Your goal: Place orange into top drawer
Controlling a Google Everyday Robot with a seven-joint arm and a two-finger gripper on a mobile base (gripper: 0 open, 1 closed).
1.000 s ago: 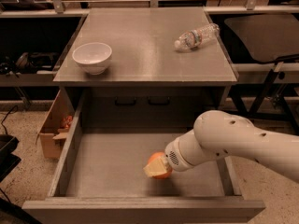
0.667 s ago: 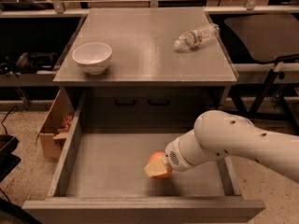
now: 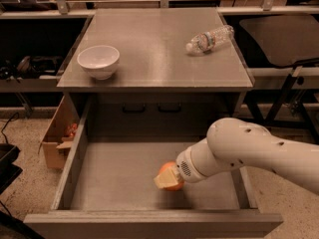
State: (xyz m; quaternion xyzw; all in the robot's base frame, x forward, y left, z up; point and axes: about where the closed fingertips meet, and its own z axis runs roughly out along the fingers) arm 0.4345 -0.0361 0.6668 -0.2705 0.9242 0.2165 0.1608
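The top drawer [image 3: 79, 156] is pulled wide open, a shallow grey box below the grey cabinet top. The orange [image 3: 172, 181] sits low inside it, right of the middle, near the drawer floor. My gripper [image 3: 168, 179] reaches in from the right on a white arm, and its pale fingers [image 3: 164, 178] are opening around the orange. Whether the orange rests on the floor of the drawer I cannot tell.
A white bowl [image 3: 98, 60] stands at the cabinet top's front left. A clear plastic bottle [image 3: 210, 39] lies on its side at the back right. A cardboard box [image 3: 55, 136] sits on the floor left of the drawer. A dark chair [image 3: 279, 39] stands at right.
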